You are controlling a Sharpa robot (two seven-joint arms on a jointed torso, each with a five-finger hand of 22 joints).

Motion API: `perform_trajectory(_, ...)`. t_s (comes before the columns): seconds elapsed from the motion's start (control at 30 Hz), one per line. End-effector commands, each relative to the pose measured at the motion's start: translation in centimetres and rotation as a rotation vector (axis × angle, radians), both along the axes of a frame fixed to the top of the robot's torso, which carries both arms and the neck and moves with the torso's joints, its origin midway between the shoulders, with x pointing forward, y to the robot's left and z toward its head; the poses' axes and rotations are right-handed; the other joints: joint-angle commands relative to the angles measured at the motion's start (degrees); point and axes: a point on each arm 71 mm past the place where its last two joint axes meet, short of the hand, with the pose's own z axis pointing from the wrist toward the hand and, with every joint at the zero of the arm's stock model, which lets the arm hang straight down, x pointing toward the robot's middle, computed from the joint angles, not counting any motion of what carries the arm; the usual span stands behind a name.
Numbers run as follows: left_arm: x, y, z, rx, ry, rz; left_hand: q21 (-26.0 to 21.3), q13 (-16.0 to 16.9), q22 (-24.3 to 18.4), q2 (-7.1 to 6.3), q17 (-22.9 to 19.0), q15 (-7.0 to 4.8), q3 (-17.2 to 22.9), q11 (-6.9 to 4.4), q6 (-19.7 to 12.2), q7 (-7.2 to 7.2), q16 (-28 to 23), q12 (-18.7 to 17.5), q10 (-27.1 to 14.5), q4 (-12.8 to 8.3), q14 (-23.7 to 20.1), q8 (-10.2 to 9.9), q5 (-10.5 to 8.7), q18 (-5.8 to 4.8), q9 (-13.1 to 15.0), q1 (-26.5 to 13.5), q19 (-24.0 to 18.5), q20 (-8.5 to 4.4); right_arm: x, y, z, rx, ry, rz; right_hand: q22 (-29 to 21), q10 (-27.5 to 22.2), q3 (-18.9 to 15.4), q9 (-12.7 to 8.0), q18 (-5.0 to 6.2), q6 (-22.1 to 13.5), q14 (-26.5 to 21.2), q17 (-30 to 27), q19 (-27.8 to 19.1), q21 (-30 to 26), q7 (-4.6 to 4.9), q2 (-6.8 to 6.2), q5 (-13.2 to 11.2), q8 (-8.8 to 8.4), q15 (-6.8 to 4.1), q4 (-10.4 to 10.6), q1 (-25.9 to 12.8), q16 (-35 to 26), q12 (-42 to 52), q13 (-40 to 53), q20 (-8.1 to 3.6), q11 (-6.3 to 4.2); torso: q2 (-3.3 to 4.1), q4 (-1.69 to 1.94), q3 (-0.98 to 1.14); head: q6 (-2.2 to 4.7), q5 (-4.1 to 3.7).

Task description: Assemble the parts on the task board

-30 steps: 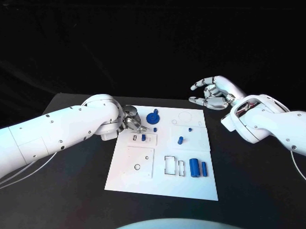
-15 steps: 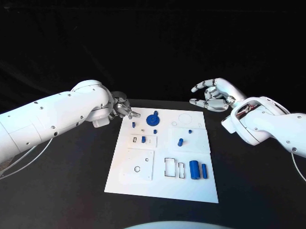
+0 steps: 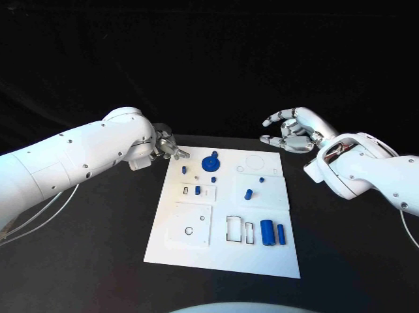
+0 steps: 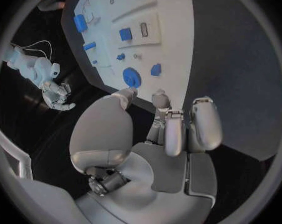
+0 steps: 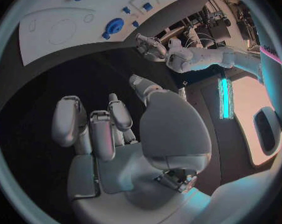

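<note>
This looks like a robotics laboratory or a test room, not a home. A black table (image 3: 106, 248) stands before a black backdrop, and in the middle of the table lies a white task board (image 3: 224, 251) with cut-out shapes and small blue parts (image 3: 266, 231), which is a test fixture and not a household thing. In the right wrist view, behind the far edge of the task board, there are racks of equipment with cables (image 5: 215, 17) and a glowing cyan light strip (image 5: 225, 98).
</note>
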Motion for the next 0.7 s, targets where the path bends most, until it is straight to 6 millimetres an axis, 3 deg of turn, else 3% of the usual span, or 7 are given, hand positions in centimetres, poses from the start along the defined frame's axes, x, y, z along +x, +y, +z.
perform_trajectory(0.03,0.0,-0.6,-0.6,-0.01,0.043,-0.033,-0.38,-0.18,-0.03,0.16,9.89,0.54,-0.42,-0.01,-0.46,0.07,-0.08,-0.24,-0.47,0.05,4.78,-0.33,-0.15,-0.18,-0.18,0.61,-0.09,0.46,0.0,0.2,0.0,-0.001,-0.003,0.01,0.07,-0.3,0.1,-0.05,0.96,0.14,2.7,1.52,-0.3,-0.24,-0.16,0.02,-0.34,0.17,-0.17,0.34,-0.39,-0.17,-0.16,0.06,0.02,0.05,0.0,-0.11,-0.03,-0.13,0.08)
perform_trajectory(0.3,0.3,-0.8,-1.5,0.009,0.077,-0.033,-0.37,-0.47,-0.03,0.5,9.85,0.64,-0.59,0.07,0.22,0.12,-0.09,-0.35,-0.64,0.08,4.77,-0.15,-0.14,-0.16,-0.39,0.95,-0.12,0.59,0.0,0.2,-0.1,-0.001,-0.002,0.011,0.07,-0.3,0.1,-0.05,0.96,0.14,2.7,1.52,-0.3,-0.24,-0.16,0.02,-0.34,0.17,-0.17,0.34,-0.39,-0.17,-0.16,0.06,0.02,0.05,0.07,-0.26,0.08,-0.27,0.31)
perform_trajectory(0.4,0.3,-0.8,-1.6,0.014,0.089,-0.037,-0.36,-0.48,-0.01,0.56,9.83,0.65,-0.66,0.07,0.46,0.11,-0.09,-0.35,-0.66,0.1,4.76,-0.05,-0.15,-0.16,-0.42,0.96,-0.12,0.62,0.0,0.2,-0.1,-0.001,-0.002,0.011,0.07,-0.3,0.1,-0.05,0.96,0.14,2.7,1.52,-0.3,-0.24,-0.16,0.02,-0.34,0.17,-0.17,0.34,-0.39,-0.17,-0.16,0.06,0.02,0.05,-0.06,-0.04,0.13,-0.45,0.19)
perform_trajectory(0.57,0.2,-0.9,-1.9,0.022,0.117,-0.05,-0.37,-0.49,-0.03,0.81,9.83,0.64,-0.92,0.0,1.17,0.0,-0.09,-0.3,-0.66,0.11,4.76,0.28,-0.14,-0.14,-0.5,1.01,-0.15,0.67,0.0,0.3,-0.1,-0.001,-0.002,0.012,-0.24,-0.41,0.1,-0.06,1.04,0.14,2.63,1.2,-0.52,-0.57,-0.17,0.06,-0.33,0.2,-0.18,0.39,-0.36,-0.3,-0.29,-0.11,0.01,0.04,-0.03,0.02,0.11,-0.62,0.24)
perform_trajectory(0.7,0.2,-1.0,-2.1,0.027,0.129,-0.054,-0.33,-0.53,0.05,1.06,9.86,0.57,-1.11,-0.11,1.82,-0.15,-0.08,-0.27,-0.67,0.12,4.76,0.7,-0.1,-0.14,-0.46,1.07,-0.16,0.66,0.0,0.3,-0.1,0.0,-0.002,0.012,-0.31,-0.44,0.1,-0.06,1.06,0.14,2.6,1.1,-0.57,-0.65,-0.17,0.06,-0.33,0.2,-0.18,0.4,-0.36,-0.34,-0.32,-0.14,0.01,0.04,0.02,-0.16,0.05,-0.67,0.33)
